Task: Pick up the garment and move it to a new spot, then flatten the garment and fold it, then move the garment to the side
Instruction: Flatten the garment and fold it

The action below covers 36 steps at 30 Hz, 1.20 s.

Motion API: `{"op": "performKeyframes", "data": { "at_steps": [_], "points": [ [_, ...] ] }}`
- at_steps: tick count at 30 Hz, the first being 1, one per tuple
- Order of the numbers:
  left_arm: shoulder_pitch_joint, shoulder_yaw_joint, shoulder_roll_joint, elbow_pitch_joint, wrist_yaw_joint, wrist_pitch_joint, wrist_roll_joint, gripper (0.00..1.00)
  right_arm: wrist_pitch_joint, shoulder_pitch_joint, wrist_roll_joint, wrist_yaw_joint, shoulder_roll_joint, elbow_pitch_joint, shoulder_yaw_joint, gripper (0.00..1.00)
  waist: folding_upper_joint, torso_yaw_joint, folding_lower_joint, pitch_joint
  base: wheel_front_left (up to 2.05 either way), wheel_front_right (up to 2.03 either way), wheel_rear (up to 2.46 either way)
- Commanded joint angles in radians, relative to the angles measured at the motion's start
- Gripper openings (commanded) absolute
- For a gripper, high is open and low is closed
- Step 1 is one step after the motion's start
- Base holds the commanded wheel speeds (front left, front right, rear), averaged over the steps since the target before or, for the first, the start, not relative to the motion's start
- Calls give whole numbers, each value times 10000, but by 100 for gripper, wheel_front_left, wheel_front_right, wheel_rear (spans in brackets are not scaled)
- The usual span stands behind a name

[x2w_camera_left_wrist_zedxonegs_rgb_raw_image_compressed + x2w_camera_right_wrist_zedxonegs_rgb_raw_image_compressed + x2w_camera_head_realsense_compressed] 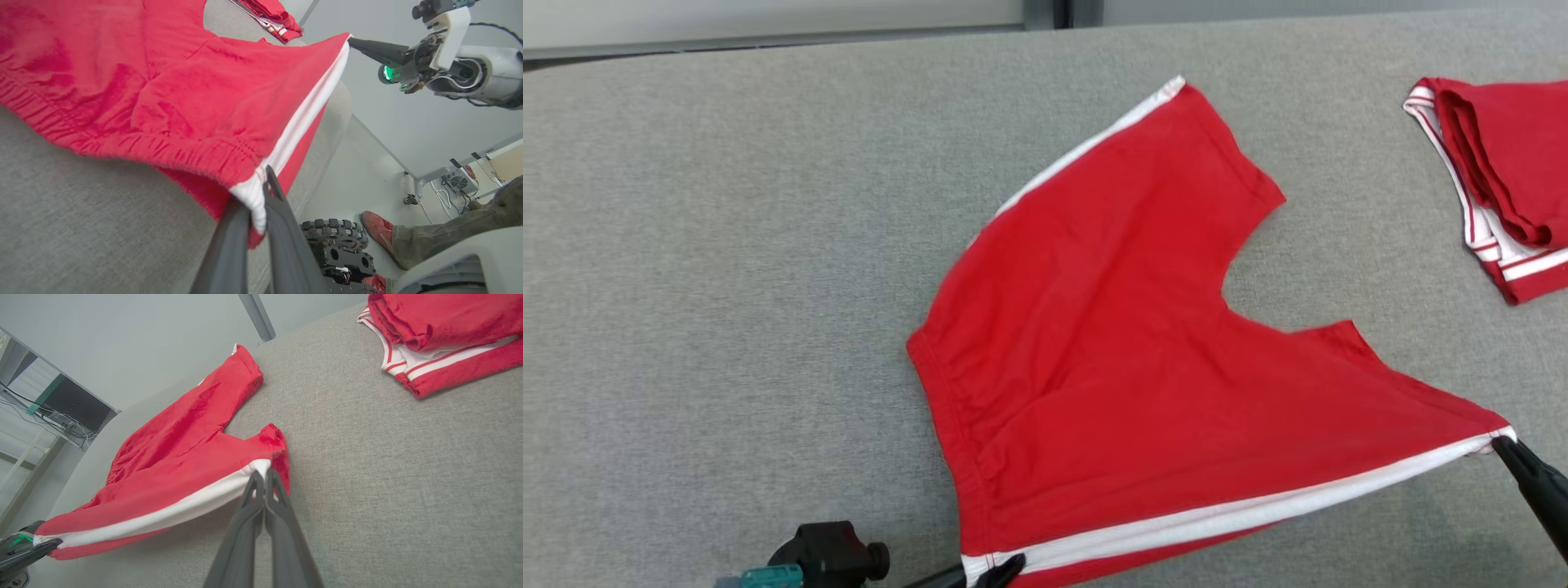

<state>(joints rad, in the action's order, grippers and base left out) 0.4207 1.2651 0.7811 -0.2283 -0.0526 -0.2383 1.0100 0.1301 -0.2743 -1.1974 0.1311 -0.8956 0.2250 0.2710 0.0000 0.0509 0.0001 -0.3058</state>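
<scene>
The garment (1111, 327) is a pair of red shorts with a white side stripe, spread across the grey table. Its near edge is lifted and stretched taut between my two grippers. My left gripper (996, 570) is shut on the waistband corner at the stripe's end (255, 200). My right gripper (1503, 445) is shut on the leg-hem corner at the stripe's other end (261, 473). The far leg lies flat on the cloth, pointing to the back. In the left wrist view the right gripper (355, 41) pinches the far corner.
A second red garment (1503, 180), folded, with white trim, lies at the table's back right. The padded grey table (727, 245) has bare room on the left. A person's shoe and trouser leg (392, 237) stand on the floor beside my wheeled base (339, 249).
</scene>
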Motion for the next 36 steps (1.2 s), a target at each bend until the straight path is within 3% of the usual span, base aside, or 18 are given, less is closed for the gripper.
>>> {"op": "performKeyframes", "data": {
  "at_steps": [1, 8, 16, 24, 31, 36],
  "points": [
    [-131, -93, 44, -152, -8, -53, 276, 0, -74, -133, -38, -11, -99, 168, -267, 0, 0, -144, -1, 204, 0, 0, 0],
    [251, -512, -417, -224, -536, 266, 1996, 0, -1384, 883, -93, -10, -292, 464, -739, 0, 0, -496, -1, 106, 0, 0, 0],
    [1649, -1314, -1504, 129, -788, 1456, 5140, 0, -3324, 4233, -837, -10, -415, -248, -843, 0, 0, -1289, -1, -902, 0, 0, 0],
    [2576, -3030, -2380, 625, -791, 2580, 7838, 0, -5222, 7500, -1013, -10, -353, -1578, -311, 0, 0, -2083, -1, -2099, 0, 0, 0],
    [2301, -4455, -2809, 967, -793, 3450, 8711, 0, -6269, 9411, -814, -10, -64, -2437, 260, 0, 0, -2386, -1, -2563, 0, 0, 0],
    [1913, -5128, -3187, 1298, -794, 4001, 8473, 0, -6732, 10476, -530, -10, 149, -3039, 738, 0, 0, -2601, -1, -2755, 0, 0, 0]
  ]
}}
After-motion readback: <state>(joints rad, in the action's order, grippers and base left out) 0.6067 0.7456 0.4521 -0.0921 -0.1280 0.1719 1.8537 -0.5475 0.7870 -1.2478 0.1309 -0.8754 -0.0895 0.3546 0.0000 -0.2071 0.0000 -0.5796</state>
